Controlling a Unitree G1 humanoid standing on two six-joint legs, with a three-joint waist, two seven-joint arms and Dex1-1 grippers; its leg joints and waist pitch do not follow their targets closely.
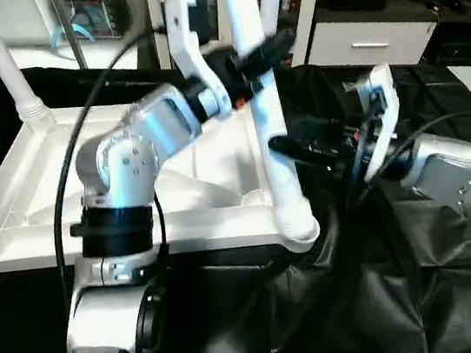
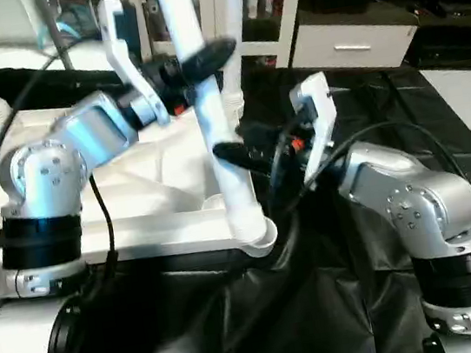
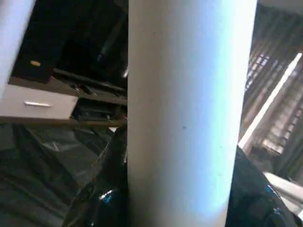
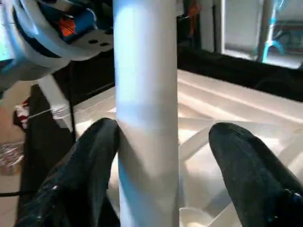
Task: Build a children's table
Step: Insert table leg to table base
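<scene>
Two claws flank one upright leg (image 1: 268, 128) seated in the near corner socket of the upturned tabletop (image 1: 9, 186); the left claw (image 1: 258, 55) clamps it high up. Lower down, the right claw (image 4: 163, 156) stands parted, one finger (image 4: 90, 161) touching the leg, the other apart; the leg's long axis is near vertical.

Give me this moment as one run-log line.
step: seating leg in near corner socket of tabletop | left gripper: shut on leg, upper shaft | right gripper: open around leg, lower
</scene>
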